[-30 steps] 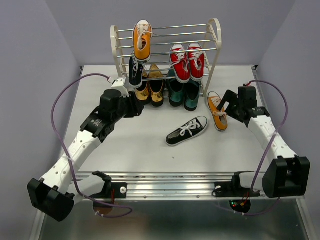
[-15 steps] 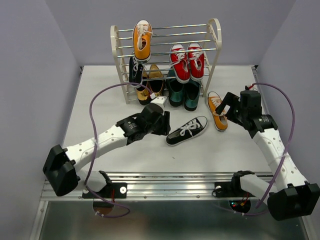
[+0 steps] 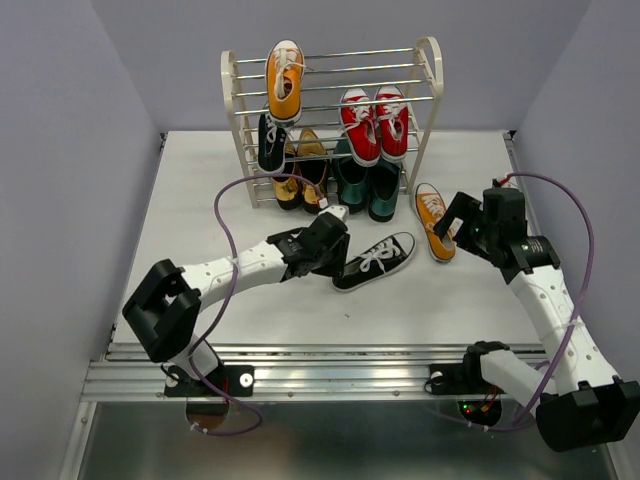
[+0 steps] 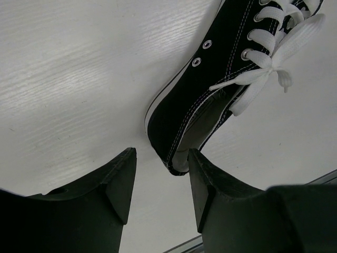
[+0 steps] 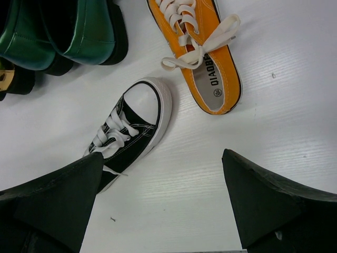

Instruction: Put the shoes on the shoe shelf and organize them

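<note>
The cream shoe shelf [image 3: 432,62] stands at the back. It holds an orange sneaker [image 3: 284,82] on top, two red sneakers [image 3: 375,123] in the middle and a black sneaker [image 3: 271,143] at the left. A second black sneaker [image 3: 375,260] lies on the table, and shows in the left wrist view [image 4: 210,89] and the right wrist view [image 5: 129,129]. A second orange sneaker [image 3: 434,220] lies right of it, also in the right wrist view [image 5: 202,52]. My left gripper [image 3: 335,255] is open at the black sneaker's heel [image 4: 160,158]. My right gripper [image 3: 455,225] is open and empty [image 5: 162,158], beside the orange sneaker.
A glossy gold pair [image 3: 300,185] and a glossy dark green pair [image 3: 365,185] stand at the shelf's foot; the green pair also shows in the right wrist view [image 5: 63,31]. Purple cables loop over both arms. Grey walls close in the table's sides and back.
My left arm has swung from the shelf's left end across to the heel of the black sneaker on the table. My right arm has shifted slightly beside the orange sneaker.
</note>
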You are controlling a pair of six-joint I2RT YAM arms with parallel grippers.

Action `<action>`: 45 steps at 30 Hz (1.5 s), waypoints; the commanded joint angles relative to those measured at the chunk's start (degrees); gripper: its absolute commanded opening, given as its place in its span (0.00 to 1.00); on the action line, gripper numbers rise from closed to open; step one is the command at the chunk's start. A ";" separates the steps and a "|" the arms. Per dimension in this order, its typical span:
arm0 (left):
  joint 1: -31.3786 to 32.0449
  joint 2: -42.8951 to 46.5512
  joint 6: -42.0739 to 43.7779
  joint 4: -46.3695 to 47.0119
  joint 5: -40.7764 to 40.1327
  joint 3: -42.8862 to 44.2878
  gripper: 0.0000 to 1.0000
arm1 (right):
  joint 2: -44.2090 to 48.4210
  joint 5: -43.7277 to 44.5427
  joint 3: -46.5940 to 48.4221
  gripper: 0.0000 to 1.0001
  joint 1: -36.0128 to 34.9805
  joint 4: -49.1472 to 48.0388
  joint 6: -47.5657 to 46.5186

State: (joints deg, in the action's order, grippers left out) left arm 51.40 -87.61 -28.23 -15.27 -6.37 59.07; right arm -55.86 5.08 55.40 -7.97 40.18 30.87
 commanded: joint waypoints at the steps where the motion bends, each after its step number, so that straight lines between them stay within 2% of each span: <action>1: 0.46 -1.06 -0.16 2.35 -0.49 3.33 0.54 | 1.54 0.11 -0.20 1.00 0.14 -0.19 -0.64; 7: 0.46 -5.63 0.10 3.14 0.30 4.03 0.49 | 2.24 0.45 -0.29 1.00 0.14 0.33 -0.99; 17: 1.34 -8.70 0.37 2.62 0.66 4.12 0.47 | 3.21 0.54 -0.90 1.00 0.14 0.77 -0.90; 19: 1.51 -9.76 0.45 2.17 0.66 4.30 0.40 | 3.30 0.54 -1.08 1.00 0.14 0.69 -0.90; 20: 1.51 -10.20 0.54 1.91 0.57 4.65 0.33 | 3.30 0.54 -1.08 1.00 0.14 0.69 -0.90; 21: 1.77 -10.90 0.63 1.12 0.57 4.91 0.02 | 3.30 0.54 -1.17 1.00 0.14 0.69 -0.90; 22: 1.78 -11.26 0.54 0.25 0.48 6.13 0.00 | 3.47 0.54 -1.17 1.00 0.14 0.60 -0.90; 25: 2.48 -10.04 -0.07 -2.92 -2.32 8.08 0.00 | 3.65 0.89 -1.08 1.00 0.14 0.86 -1.08; 35: 1.96 11.39 -12.01 -11.79 -11.46 7.72 0.00 | 4.00 1.60 -0.91 1.00 0.14 1.30 -1.78; 40: 0.99 17.46 -15.80 -16.02 -14.46 11.49 0.00 | 3.12 0.81 -0.20 1.00 0.14 0.77 -2.04; 45: -1.46 18.71 -20.45 -20.05 -18.23 16.86 0.00 | 2.94 0.46 0.59 1.00 0.14 0.86 -2.22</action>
State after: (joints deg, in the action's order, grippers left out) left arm 52.01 -71.13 -42.59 -35.03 -19.49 69.93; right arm -53.08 5.58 54.46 -7.97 42.00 29.74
